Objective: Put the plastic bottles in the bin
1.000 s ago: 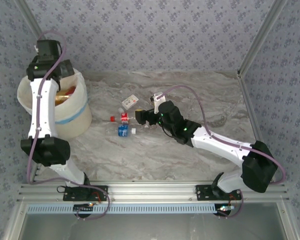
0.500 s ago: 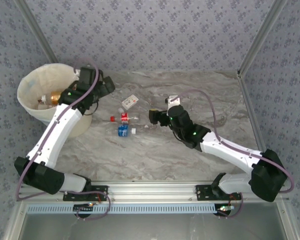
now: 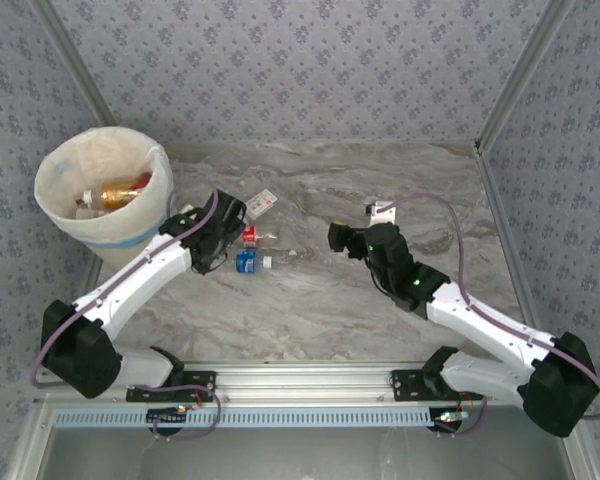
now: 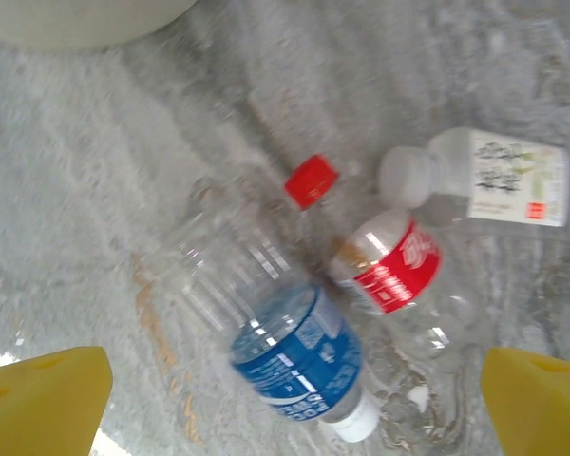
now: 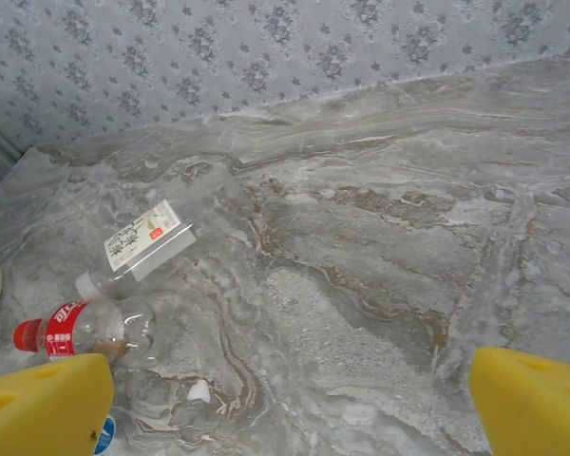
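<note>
Three plastic bottles lie together on the marble table left of centre: one with a white label (image 3: pixel 261 203), one with a red label (image 3: pixel 249 235) and one with a blue label (image 3: pixel 245 261). My left gripper (image 3: pixel 223 232) hovers just left of them, open and empty. In the left wrist view the blue-label bottle (image 4: pixel 294 356) lies between my yellow fingertips (image 4: pixel 43 399), with the red-label bottle (image 4: pixel 394 275), a red cap (image 4: pixel 312 180) and the white-label bottle (image 4: pixel 494 176) beyond. My right gripper (image 3: pixel 338 238) stands open and empty to their right. The bin (image 3: pixel 100 190) holds several bottles.
A small white scrap (image 5: pixel 199 390) lies on the table near the bottles. The enclosure's patterned walls (image 3: pixel 310 70) close off the back and sides. The metal rail (image 3: pixel 310 385) with both arm bases runs along the near edge.
My left arm swung from above the bin down and right to the bottles on the table. My right gripper drew back to the right, away from them.
</note>
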Tool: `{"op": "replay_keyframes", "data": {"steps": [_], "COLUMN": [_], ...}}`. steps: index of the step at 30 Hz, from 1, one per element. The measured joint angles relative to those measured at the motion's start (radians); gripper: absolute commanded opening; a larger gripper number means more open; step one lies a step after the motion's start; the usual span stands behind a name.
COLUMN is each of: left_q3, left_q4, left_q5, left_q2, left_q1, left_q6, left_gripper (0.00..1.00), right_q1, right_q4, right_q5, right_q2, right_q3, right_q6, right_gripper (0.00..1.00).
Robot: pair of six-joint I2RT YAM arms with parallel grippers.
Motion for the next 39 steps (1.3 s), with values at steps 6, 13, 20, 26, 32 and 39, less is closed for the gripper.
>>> {"op": "replay_keyframes", "data": {"steps": [6, 13, 20, 26, 32, 39], "left_q3": [-0.043, -0.102, -0.103, -0.105, -0.136, -0.163], "left_q4": [0.026, 0.097, 0.154, 0.237, 0.284, 0.285], "left_q5": [0.011, 0.033, 0.072, 0.127, 0.145, 0.064], "left_q2": [0.026, 0.117, 0.206, 0.293, 0.349, 0.298], "left_q1": [-0.053, -0.064, -0.052, -0.032, -0.032, -0.051], "left_q6": [-0.122, -0.271, -0.364, -0.399, -0.435, -0.371], "left_gripper": [0.99, 1.00, 0.99, 0.92, 0.59, 0.38], "right_q1": [-0.014, -0.015, -0.015, -0.015, -0.015, -0.015], "right_q4": [-0.001, -0.002, -0.006, -0.010, -0.030, -0.045], "right_q5": [-0.001, -0.005, -0.006, -0.012, -0.013, -0.012], "right_q2": [-0.007, -0.007, -0.007, -0.007, -0.015, -0.028], "right_q3": [-0.008, -0.008, -0.008, -0.008, -0.009, -0.013], "right_q6": [0.015, 0.023, 0.035, 0.045, 0.049, 0.056], "right_gripper": [0.98, 0.98, 0.98, 0.97, 0.97, 0.97]}}
